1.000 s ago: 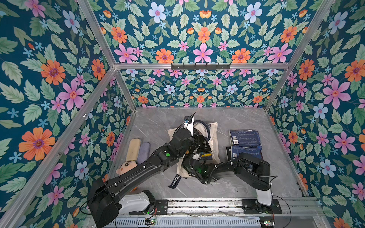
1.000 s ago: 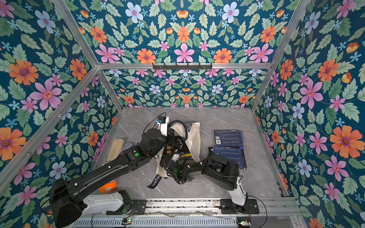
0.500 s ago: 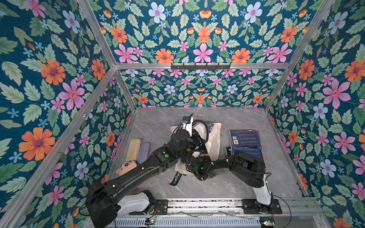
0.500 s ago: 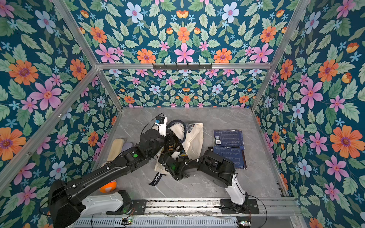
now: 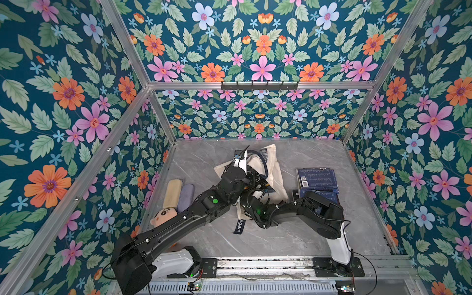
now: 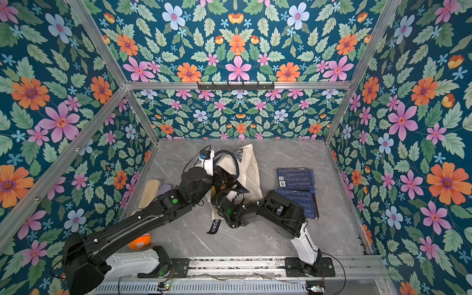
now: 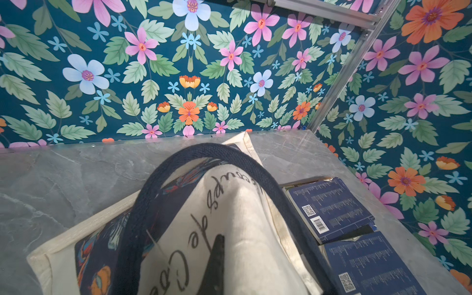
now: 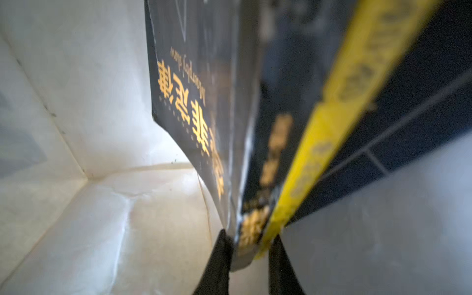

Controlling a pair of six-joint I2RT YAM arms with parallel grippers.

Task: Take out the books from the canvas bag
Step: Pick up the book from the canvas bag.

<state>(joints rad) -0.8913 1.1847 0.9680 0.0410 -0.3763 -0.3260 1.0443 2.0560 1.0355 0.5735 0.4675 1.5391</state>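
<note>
**Clamped on a book inside the bag**

Pinching the cloth of the canvas bag [image 5: 275, 175] with the left gripper [image 5: 253, 175], shut tight, mouth held up. Squeezing a dark book [image 8: 199, 76] inside the bag with the right gripper [image 8: 251, 242]. Lying out, right of the bag: two blue books [image 5: 316, 178].

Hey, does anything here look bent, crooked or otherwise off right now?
Yes. Inside the canvas bag, the book pinched in the right gripper looks odd: its dark cover curls away from the rest, as if caught by one edge only. The two books beside the bag lie flat.
</note>
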